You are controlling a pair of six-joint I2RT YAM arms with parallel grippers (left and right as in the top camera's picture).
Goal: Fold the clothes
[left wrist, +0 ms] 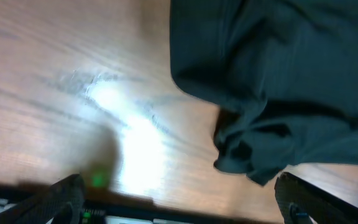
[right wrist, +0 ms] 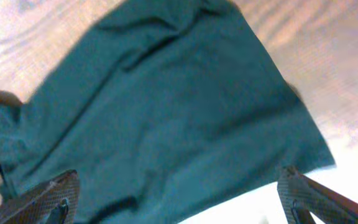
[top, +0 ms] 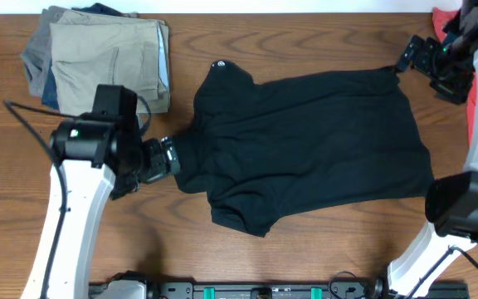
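Observation:
The clothes are one black garment (top: 305, 145) lying spread on the wooden table (top: 305, 257), with a small white round logo (top: 217, 63) at its far left corner. My left gripper (top: 171, 156) is at the garment's left edge, open, and nothing sits between its fingers. In the left wrist view the crumpled hem (left wrist: 247, 155) lies ahead of the open gripper (left wrist: 179, 205). My right gripper (top: 403, 60) hovers at the garment's far right corner, open. In the right wrist view the cloth (right wrist: 166, 106) spreads under the open gripper (right wrist: 176, 202), not pinched.
Folded tan, grey and blue trousers (top: 106, 58) are stacked at the far left. A red-coral shirt (top: 445, 17) lies at the far right edge behind the right arm. A black rail (top: 264, 291) runs along the table's front edge.

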